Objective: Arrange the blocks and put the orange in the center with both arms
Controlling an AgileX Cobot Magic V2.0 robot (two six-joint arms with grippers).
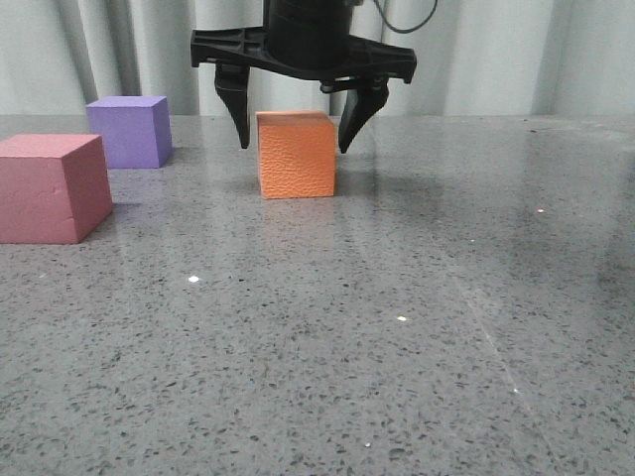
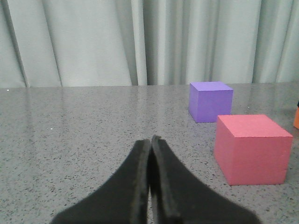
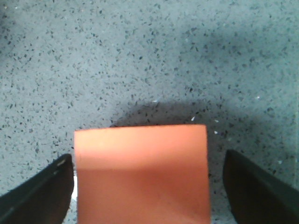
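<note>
The orange [image 1: 296,157] cube sits on the table behind the middle, with a pebbled face. My right gripper [image 1: 294,146] hangs over it, open, one finger on each side of its top; neither finger presses it. In the right wrist view the orange [image 3: 140,172] lies between the spread fingers of the right gripper [image 3: 148,158]. The pinkish-red block [image 1: 50,188] stands at the left and the purple block [image 1: 129,131] behind it. My left gripper [image 2: 150,140] is shut on nothing, low over the table, left of the pinkish-red block [image 2: 252,149] and the purple block [image 2: 210,101].
The grey speckled table [image 1: 397,327] stretches wide to the right and front. A pale curtain [image 1: 496,59] hangs behind its far edge. A sliver of the orange cube [image 2: 296,119] shows at the edge of the left wrist view.
</note>
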